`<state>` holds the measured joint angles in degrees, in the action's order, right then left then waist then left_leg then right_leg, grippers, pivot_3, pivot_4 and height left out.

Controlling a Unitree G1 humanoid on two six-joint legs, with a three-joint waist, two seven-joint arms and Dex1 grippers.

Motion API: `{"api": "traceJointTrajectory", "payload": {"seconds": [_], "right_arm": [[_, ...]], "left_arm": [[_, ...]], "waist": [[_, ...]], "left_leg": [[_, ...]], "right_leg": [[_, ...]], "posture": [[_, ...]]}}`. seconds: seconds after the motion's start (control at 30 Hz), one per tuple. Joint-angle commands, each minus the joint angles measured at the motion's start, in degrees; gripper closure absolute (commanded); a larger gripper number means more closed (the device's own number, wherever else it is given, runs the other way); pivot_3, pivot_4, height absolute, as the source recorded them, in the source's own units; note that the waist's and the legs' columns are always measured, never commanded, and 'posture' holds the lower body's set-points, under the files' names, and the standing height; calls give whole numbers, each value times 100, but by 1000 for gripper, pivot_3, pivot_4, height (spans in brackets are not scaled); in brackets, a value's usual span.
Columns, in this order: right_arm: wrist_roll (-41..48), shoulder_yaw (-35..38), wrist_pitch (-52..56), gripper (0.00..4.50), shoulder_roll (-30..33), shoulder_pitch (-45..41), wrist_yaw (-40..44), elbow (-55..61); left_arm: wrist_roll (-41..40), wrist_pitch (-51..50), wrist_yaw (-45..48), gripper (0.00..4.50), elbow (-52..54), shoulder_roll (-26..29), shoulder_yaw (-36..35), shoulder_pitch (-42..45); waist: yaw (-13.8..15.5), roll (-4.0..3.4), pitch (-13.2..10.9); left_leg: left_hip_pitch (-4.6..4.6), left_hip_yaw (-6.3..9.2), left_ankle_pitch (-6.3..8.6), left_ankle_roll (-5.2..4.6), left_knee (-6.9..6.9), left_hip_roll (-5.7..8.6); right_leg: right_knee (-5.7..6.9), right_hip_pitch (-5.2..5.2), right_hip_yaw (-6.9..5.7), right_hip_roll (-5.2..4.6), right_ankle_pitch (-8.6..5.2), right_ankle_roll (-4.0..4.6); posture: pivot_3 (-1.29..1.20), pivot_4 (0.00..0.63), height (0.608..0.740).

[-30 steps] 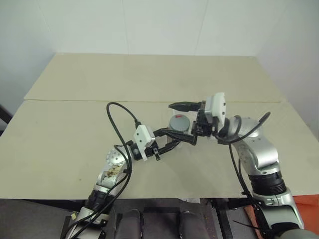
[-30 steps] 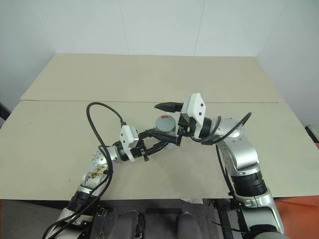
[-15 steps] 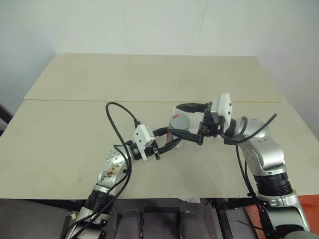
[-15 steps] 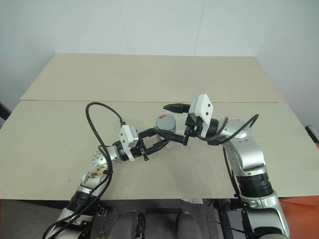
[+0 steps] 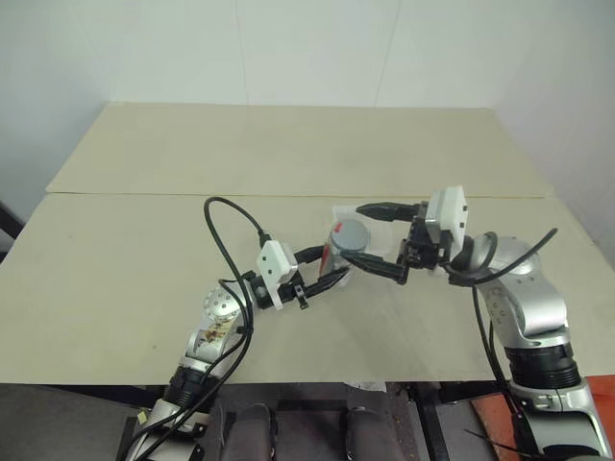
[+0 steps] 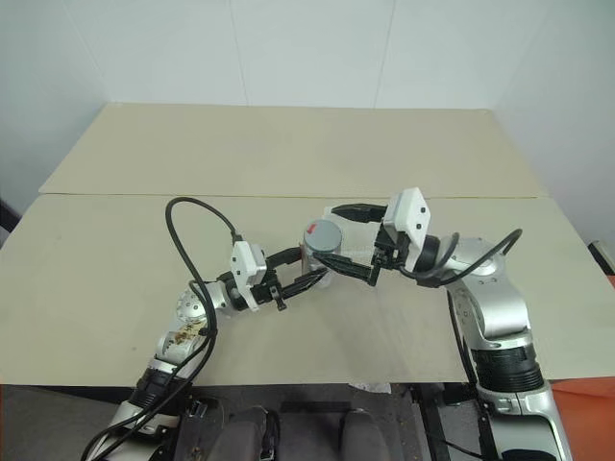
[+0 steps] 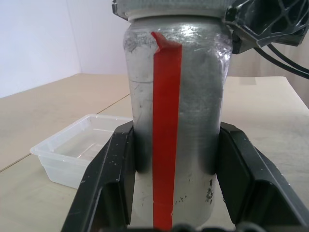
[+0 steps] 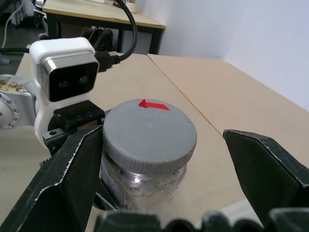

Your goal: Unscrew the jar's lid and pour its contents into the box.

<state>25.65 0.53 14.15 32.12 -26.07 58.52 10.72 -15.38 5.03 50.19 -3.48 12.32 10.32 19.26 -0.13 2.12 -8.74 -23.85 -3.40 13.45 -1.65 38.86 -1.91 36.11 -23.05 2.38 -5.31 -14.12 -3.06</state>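
The jar [image 7: 174, 121], silvery with a red strip, stands upright off the table with my left gripper [image 7: 166, 186] shut on its body. Its grey lid [image 8: 149, 129] sits on top, marked with a bit of red tape. My right gripper [image 5: 371, 238] is open and points level at the lid from the right. Its fingers [image 8: 72, 179] stand wide on either side of the lid without touching it. The clear plastic box [image 7: 63, 145] rests on the table just behind the jar, beneath the right gripper. The contents are hidden by the jar's wall.
A beige table [image 5: 144, 240] of two boards with a seam [image 5: 144, 194] across it meets a white wall behind. A black cable [image 5: 226, 240] loops up from my left arm. The front edge [image 5: 96, 382] lies close below the arms.
My right gripper has drawn back to the right, away from the lid, and stays open. The left gripper has not moved, but the jar has shifted slightly.
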Motion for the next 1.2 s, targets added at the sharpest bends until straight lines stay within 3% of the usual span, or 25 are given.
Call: {"api": "traceJointTrajectory", "payload": {"seconds": [0.03,0.7,0.83,1.2], "right_arm": [[71,263,-184,52,118,27,-21,147],[259,463,-159,52,441,356,228,260],[752,491,232,52,597,497,472,585],[586,90,452,52,-193,479,-742,1140]], "left_arm": [[-68,121,75,2467,88,-1,-13,105],[-63,142,84,2467,74,-26,-16,91],[-57,163,66,2467,73,-44,-17,82],[-45,237,-136,2467,75,-190,-54,46]], "waist": [[-1,0,0],[23,0,0],[30,0,0],[21,0,0]], "left_leg": [[0,0,0,0,0,0],[0,0,0,0,0,1],[0,0,0,0,0,0],[0,3,0,0,1,0]], "right_leg": [[0,0,0,0,0,0],[-1,1,0,0,0,0],[-1,0,1,0,0,0],[1,0,1,1,0,0]], "posture": [[0,150,740],[0,150,740],[0,150,740],[0,150,740]]}}
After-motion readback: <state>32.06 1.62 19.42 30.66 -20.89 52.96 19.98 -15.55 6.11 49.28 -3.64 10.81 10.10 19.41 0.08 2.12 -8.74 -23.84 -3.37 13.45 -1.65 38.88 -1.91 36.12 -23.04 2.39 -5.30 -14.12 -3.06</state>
